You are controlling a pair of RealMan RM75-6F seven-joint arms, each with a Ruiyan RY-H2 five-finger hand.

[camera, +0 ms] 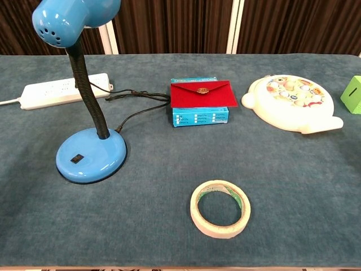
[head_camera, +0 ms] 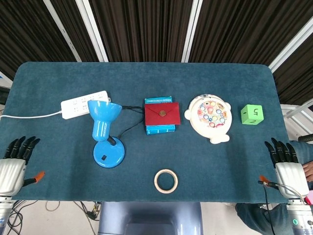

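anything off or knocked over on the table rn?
Nothing stands out. The blue desk lamp stands upright, its cord running to the power strip. The red envelope lies flat on the blue box. The tape roll, fishing toy and green cube sit flat, apart from each other. Both hands are above the table's near corners.

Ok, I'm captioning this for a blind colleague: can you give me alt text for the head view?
Seen from above, a blue desk lamp stands on a dark blue table, with an open left robot hand and right robot hand at the near corners, touching nothing. Also there: a power strip, a red envelope on a blue box, a round toy, a green cube and a tape roll.
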